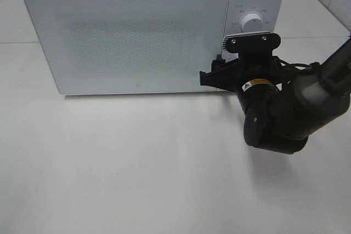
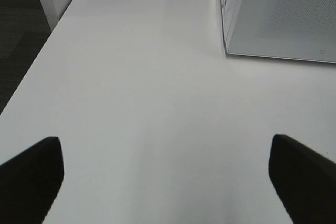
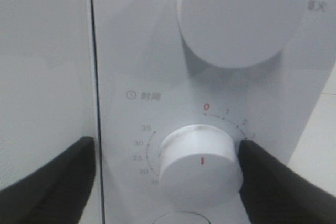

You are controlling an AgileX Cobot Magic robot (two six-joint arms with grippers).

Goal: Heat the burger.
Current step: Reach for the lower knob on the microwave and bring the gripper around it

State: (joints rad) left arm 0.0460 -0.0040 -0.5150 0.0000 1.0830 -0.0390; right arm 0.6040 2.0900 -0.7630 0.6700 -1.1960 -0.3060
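On the left, the left tool (image 2: 165, 153) hangs over the bare white bench (image 2: 131, 77). Its two dark fingers are wide apart and hold nothing. It has no job right now, I think.

Farther right and far back sits the white microwave (image 1: 131, 36). Its door (image 1: 126, 31) is shut. The burger is not in any picture. It may be behind the door, but I cannot tell.

At the right side of the microwave, the right tool (image 3: 167, 145) is up against the timer knob (image 3: 199, 169). Its fingers are spread, one on each side of the knob. One finger is just beside the knob and the other has a gap, so it is not gripping yet.

The step looks like setting the time. The red mark on the knob sits under the red 0. To do it well, the tool should:
- move so the knob is in the middle,
- close softly with both fingers,
- turn toward the small numbers,
- not bump the big knob (image 3: 241, 14) above.

I count one microwave, one door, two knobs, two tools, one bench and no burger in view.
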